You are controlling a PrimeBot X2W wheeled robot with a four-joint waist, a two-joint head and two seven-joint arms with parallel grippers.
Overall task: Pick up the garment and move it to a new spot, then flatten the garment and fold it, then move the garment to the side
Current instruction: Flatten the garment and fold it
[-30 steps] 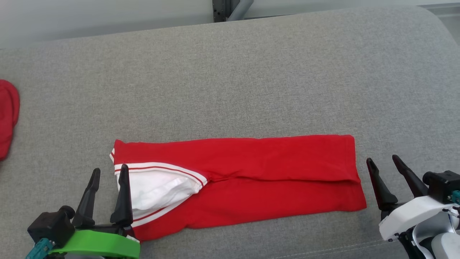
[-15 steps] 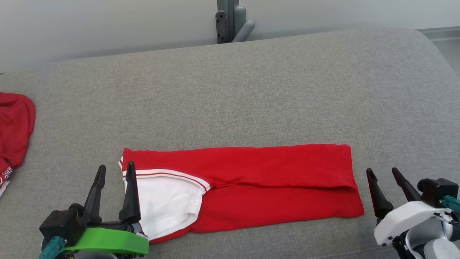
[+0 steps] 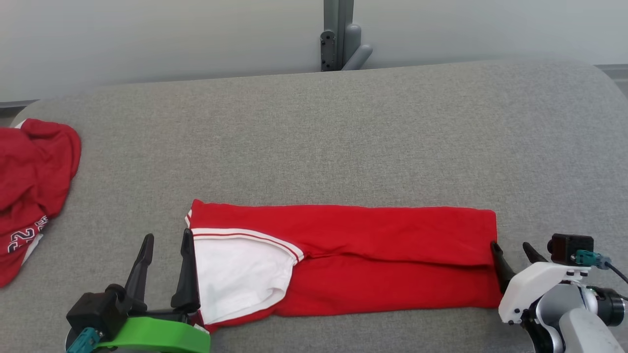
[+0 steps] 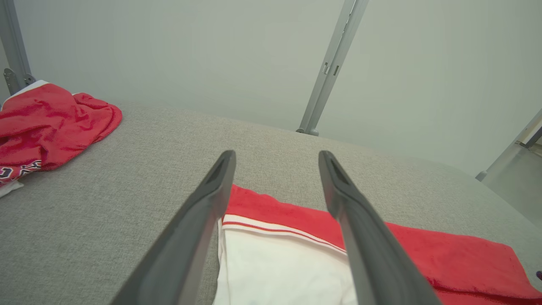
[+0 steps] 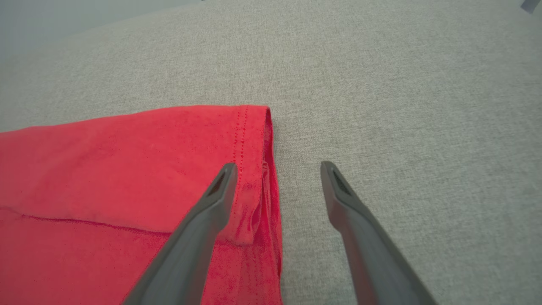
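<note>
We see a wide grey upholstered surface (image 3: 343, 137) running left to right; on its near part lies the garment (image 3: 392, 235), red and folded into a long flat strip, with a white panel (image 3: 235, 274) edged in red-and-white trim at its left end and a stitched hem at its right end; well apart at the far left sits a second red garment (image 3: 34, 166), crumpled, with printed numbers on it; behind the far edge stands a grey metal post (image 3: 338, 34); our left gripper (image 3: 167, 235) is spread wide at the strip's left end, one finger over the white panel, the other over bare upholstery, gripping nothing; our right gripper (image 3: 510, 245) is likewise spread wide at the hem, one finger above red cloth, the other above bare upholstery, gripping nothing; we cannot tell whether any fingertip touches the fabric.
</note>
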